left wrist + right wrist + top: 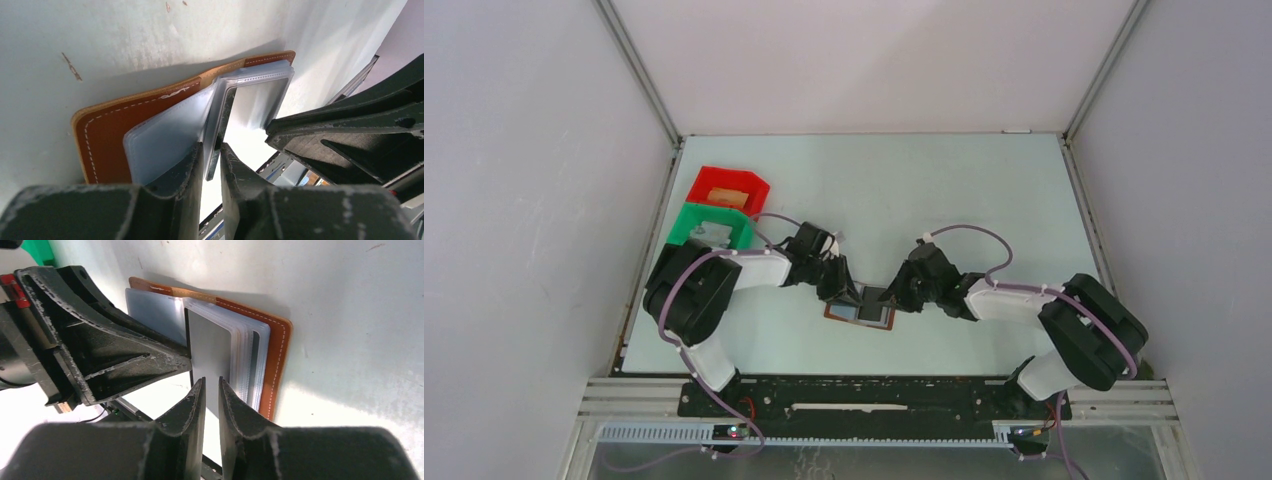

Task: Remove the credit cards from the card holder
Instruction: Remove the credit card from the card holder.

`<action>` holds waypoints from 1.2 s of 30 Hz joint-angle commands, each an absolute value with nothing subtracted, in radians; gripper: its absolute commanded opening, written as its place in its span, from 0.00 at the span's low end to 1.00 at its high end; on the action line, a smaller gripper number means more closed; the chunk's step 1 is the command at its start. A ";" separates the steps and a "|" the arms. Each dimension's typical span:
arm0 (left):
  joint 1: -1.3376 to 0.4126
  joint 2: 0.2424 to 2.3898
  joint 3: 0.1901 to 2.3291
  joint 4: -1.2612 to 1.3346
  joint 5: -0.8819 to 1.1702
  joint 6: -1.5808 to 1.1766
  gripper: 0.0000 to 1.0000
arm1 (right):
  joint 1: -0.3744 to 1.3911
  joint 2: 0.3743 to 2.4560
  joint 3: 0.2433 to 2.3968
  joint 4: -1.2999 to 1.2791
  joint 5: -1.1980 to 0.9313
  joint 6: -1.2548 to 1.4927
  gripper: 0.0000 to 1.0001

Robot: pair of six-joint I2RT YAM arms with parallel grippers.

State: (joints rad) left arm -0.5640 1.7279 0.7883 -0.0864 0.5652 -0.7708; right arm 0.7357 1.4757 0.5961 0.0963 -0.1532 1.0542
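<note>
The card holder (830,312) (105,135) (277,347) lies open on the table between both arms, brown leather outside, clear plastic sleeves (245,355) fanned inside. A grey credit card (255,105) (207,350) stands up from the sleeves. My left gripper (852,293) (212,152) is slightly open at that card's near edge, next to a clear sleeve. Facing it, my right gripper (892,297) (211,382) hovers just in front of the card, its jaws a narrow slit apart with nothing between them. The right fingers (340,125) reach the card's far side.
A red bin (729,185) and a green bin (714,225) stand at the table's left edge behind the left arm, each with something small inside. White walls enclose the table on three sides.
</note>
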 commanded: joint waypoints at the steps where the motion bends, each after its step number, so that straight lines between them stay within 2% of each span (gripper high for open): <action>1: -0.560 1.708 0.758 -0.071 0.572 -0.772 0.25 | 0.755 1.484 0.591 0.082 -0.107 1.051 0.23; 10: -0.558 1.707 0.752 -0.069 0.577 -0.771 0.25 | 0.770 1.429 0.591 0.036 -0.043 1.051 0.23; 30: -0.558 1.703 0.749 -0.061 0.613 -0.756 0.24 | 0.787 1.503 0.591 0.041 -0.039 1.072 0.23; 36: -0.556 1.692 0.746 -0.066 0.605 -0.747 0.17 | 0.783 1.548 0.591 0.059 -0.057 1.071 0.23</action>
State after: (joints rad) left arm -0.5575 1.7260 0.7658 -0.0662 0.6018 -0.7654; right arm 0.7765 1.4921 0.5961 0.0803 -0.0795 1.0698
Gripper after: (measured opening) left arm 0.195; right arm 0.232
